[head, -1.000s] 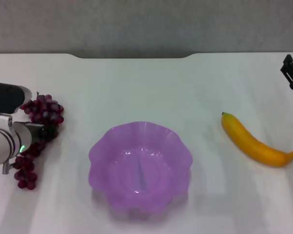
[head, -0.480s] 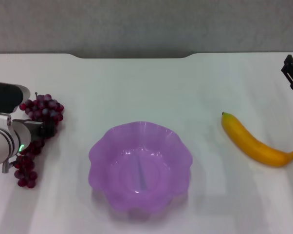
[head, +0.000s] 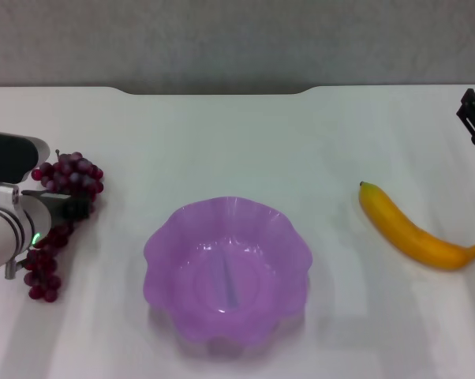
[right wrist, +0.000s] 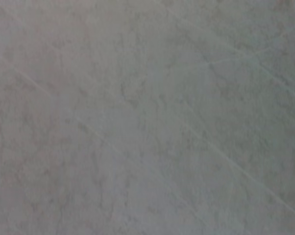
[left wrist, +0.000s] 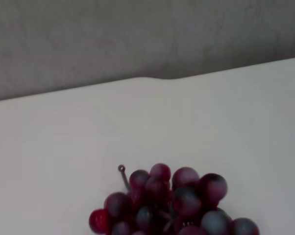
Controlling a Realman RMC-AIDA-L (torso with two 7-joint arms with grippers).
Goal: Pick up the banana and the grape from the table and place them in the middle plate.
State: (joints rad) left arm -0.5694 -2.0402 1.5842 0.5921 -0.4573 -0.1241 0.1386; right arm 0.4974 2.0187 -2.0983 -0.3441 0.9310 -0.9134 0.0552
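We count one banana (head: 415,230), one bunch of grapes (head: 60,213) whose single berries are too many and too hidden for us to number, and one purple plate (head: 227,270), all on one white worktop (head: 237,142). We see two claws, left (head: 68,208) and right (head: 474,118).

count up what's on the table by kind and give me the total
Banana: 1
Grape bunch: 1, with the left gripper at its middle
Purple plate: 1, nothing in it
Total: 3 things on the table
The right gripper sits at the far right edge, away from the banana.
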